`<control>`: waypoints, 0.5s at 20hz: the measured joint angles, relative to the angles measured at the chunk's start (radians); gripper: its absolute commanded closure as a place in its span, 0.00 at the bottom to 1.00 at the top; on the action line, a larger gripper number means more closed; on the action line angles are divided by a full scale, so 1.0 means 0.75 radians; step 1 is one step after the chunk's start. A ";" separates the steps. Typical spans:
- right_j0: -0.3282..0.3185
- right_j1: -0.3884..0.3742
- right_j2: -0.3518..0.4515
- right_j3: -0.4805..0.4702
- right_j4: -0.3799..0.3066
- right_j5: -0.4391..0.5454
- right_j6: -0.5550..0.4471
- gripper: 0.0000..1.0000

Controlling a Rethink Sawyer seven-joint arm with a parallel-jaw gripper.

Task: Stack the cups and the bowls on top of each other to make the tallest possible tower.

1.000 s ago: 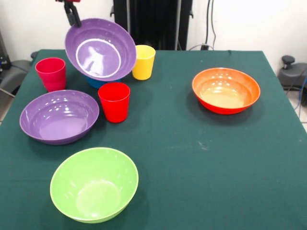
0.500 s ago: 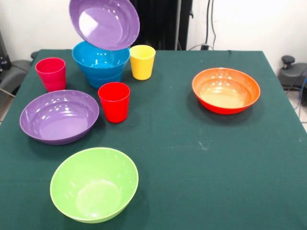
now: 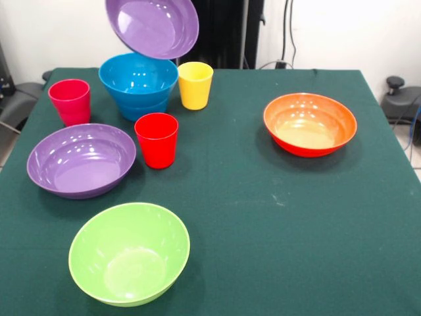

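A dark green cloth-covered tabletop (image 3: 263, 217) is carrying glossy plastic ware. A lime green bowl (image 3: 129, 253) is sitting at the near left, a wide purple bowl (image 3: 81, 160) is resting behind it, and a red cup (image 3: 156, 139) is standing just beside that. A pink-magenta cup (image 3: 70, 101), stacked blue bowls (image 3: 138, 84) and a yellow cup (image 3: 196, 85) are lining the far left. A wide orange bowl (image 3: 310, 124) is sitting well apart on the right.

Green tablecloth (image 3: 276, 217), black cables (image 3: 287, 33), perhaps a chair (image 3: 20, 99).

Dark green cloth covers the table (image 3: 296, 217). Behind it there's a plain white wall (image 3: 342, 33), with black cables (image 3: 287, 33) hanging down it.
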 measured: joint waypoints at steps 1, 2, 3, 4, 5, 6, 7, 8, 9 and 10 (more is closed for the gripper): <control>0.001 0.011 0.000 0.000 -0.009 0.000 0.000 1.00; 0.004 0.028 0.000 0.000 -0.022 0.000 0.000 1.00; 0.006 0.042 0.000 0.000 -0.034 0.000 0.000 1.00; 0.009 0.053 0.000 0.000 -0.045 0.000 0.000 1.00; 0.011 0.065 0.000 0.000 -0.056 0.000 0.000 1.00; 0.016 0.090 -0.001 0.000 -0.082 0.000 0.000 1.00; 0.018 0.100 -0.001 0.000 -0.093 0.000 0.000 1.00; 0.018 0.105 -0.001 0.000 -0.098 0.000 0.000 1.00; 0.020 0.121 -0.003 -0.001 -0.118 -0.001 0.000 1.00; 0.021 0.130 -0.004 0.000 -0.129 -0.001 0.000 1.00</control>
